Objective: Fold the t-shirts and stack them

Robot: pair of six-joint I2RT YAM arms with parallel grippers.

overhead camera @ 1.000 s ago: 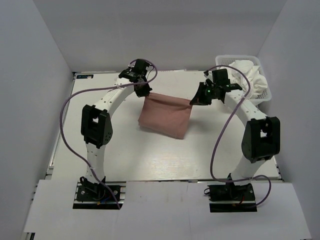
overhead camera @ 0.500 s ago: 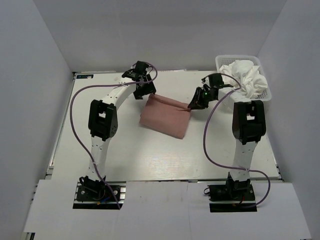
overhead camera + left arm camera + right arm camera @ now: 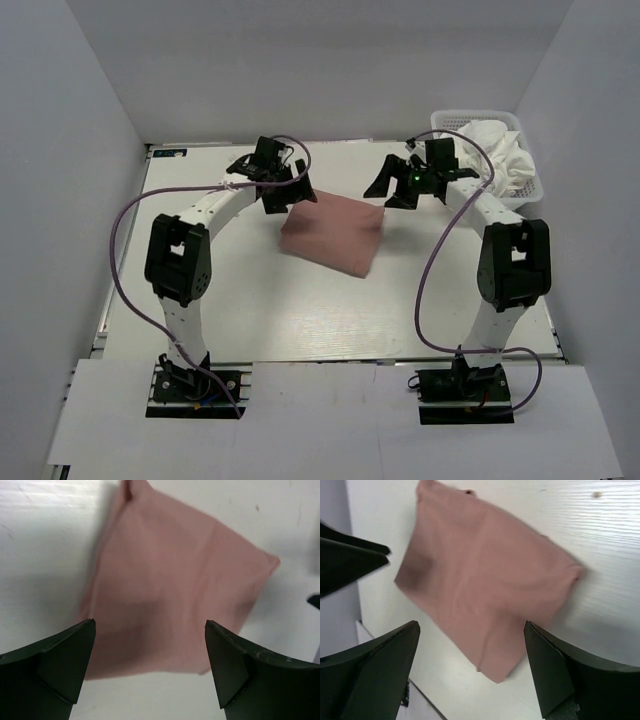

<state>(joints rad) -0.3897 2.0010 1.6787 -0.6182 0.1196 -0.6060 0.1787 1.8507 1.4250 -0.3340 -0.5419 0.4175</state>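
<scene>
Pink t-shirt [image 3: 332, 235]: folded into a rough 4-sided pad, flat on the table [image 3: 300, 310], just above the middle of the top view, slanting down toward the right.
Pink t-shirt, left wrist view [image 3: 175, 590]: fills the centre of the frame, 1 corner bunched at the top edge, another pointing right.
Pink t-shirt, right wrist view [image 3: 485, 590]: runs from upper left to lower centre, right corner on bare tabletop.
Chest graphic: not visible in any view.
Left gripper [image 3: 288, 197]: spread wide, at the upper-left corner of the pink cloth in the top view; contact there too small to tell.
Left gripper, own camera [image 3: 150, 625]: 2 dark fingers far apart at the bottom corners, nothing pinched between them.
Right gripper [image 3: 392, 192]: spread wide, just beside the upper-right corner of the cloth, apart from it.
Right gripper, own camera [image 3: 471, 625]: fingers well separated, gripping nothing.
White t-shirts [image 3: 500, 155]: crumpled heap in the basket [image 3: 450, 118], upper right of the top view.
</scene>
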